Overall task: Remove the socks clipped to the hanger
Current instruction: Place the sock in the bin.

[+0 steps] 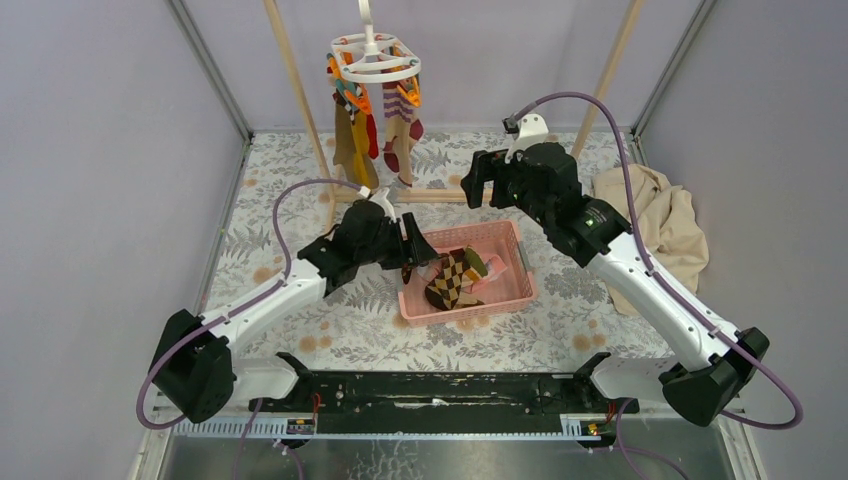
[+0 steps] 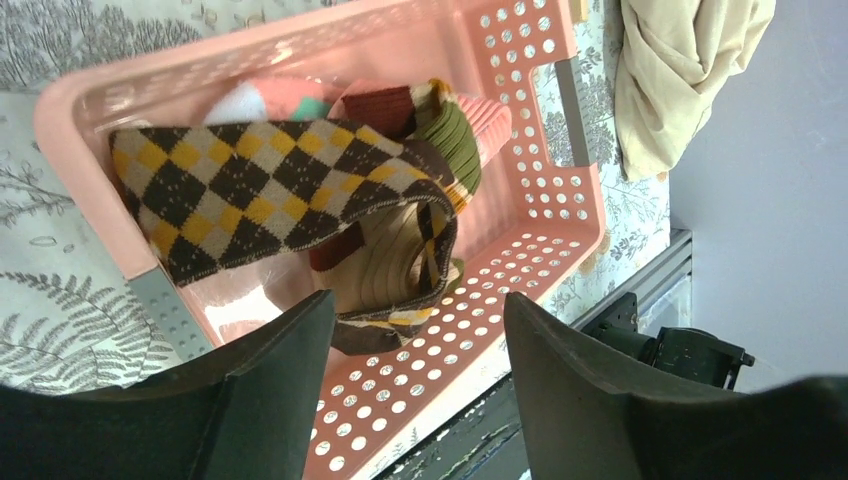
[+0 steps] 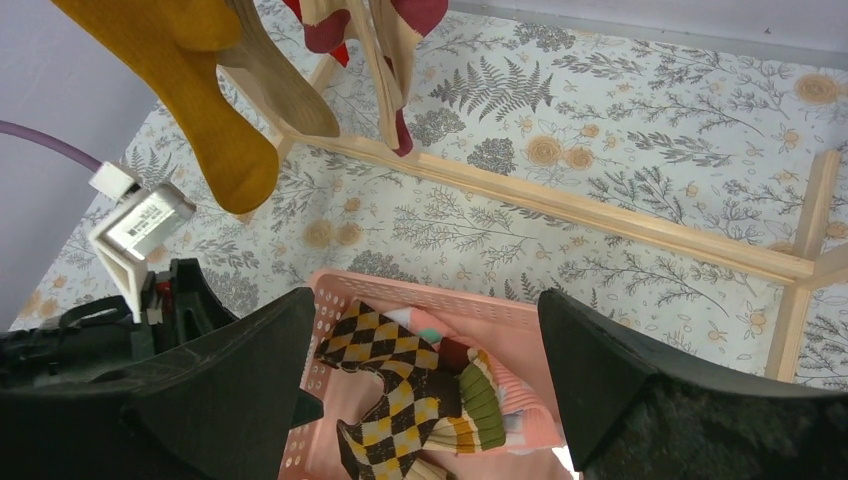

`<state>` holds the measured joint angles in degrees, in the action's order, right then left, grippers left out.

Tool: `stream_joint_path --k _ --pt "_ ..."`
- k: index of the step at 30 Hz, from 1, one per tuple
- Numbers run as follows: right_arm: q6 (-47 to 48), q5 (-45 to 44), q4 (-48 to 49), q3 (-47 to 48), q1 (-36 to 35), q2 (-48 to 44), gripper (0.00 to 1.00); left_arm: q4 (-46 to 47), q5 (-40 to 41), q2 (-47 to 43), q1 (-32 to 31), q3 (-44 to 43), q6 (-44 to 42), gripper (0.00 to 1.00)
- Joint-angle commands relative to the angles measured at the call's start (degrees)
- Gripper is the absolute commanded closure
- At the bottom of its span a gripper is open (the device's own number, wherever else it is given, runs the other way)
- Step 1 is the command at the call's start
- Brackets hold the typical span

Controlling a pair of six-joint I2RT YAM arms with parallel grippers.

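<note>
The white hanger (image 1: pixel 375 58) hangs at the back with socks clipped to it: a mustard one (image 1: pixel 349 145) and a maroon-striped one (image 1: pixel 402 130). The right wrist view shows the mustard sock (image 3: pixel 200 110) and the striped sock (image 3: pixel 385 70) dangling above the table. An argyle sock (image 2: pixel 240 190) lies loose in the pink basket (image 2: pixel 250 50) on top of other socks. My left gripper (image 2: pixel 418 305) hovers open over the basket's left side, with nothing between its fingers. My right gripper (image 3: pixel 425 297) is open and empty, raised behind the basket (image 1: pixel 515 262) and to the right of the hanger.
The tall wooden rack's base bar (image 3: pixel 600 215) crosses the table behind the basket, and its posts (image 1: pixel 300 95) rise beside the hanger. A beige cloth (image 1: pixel 655 215) lies crumpled at the right. Grey walls close in on both sides.
</note>
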<state>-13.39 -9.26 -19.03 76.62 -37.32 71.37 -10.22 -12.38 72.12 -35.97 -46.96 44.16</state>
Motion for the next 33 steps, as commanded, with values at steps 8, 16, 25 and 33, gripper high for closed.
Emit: stream_joint_path --k 8,16,25,33 --pt "-0.3 1.6 1.7 0.2 0.4 0.9 0.1 -5.0 6.5 1.9 -0.1 -10.5 -5.1 0.01" --pt "-0.3 7.4 6.0 3.3 3.1 6.0 0.11 -7.3 12.1 -0.8 0.0 -9.1 -5.3 0.01" --pt "-0.1 19.1 24.8 1.0 3.4 14.4 0.16 -10.9 19.8 -9.1 2.2 -4.2 -4.5 0.01" --pt "-0.1 19.0 31.9 5.4 -1.2 23.9 0.17 -12.6 14.9 -14.3 11.5 2.4 -5.3 0.01"
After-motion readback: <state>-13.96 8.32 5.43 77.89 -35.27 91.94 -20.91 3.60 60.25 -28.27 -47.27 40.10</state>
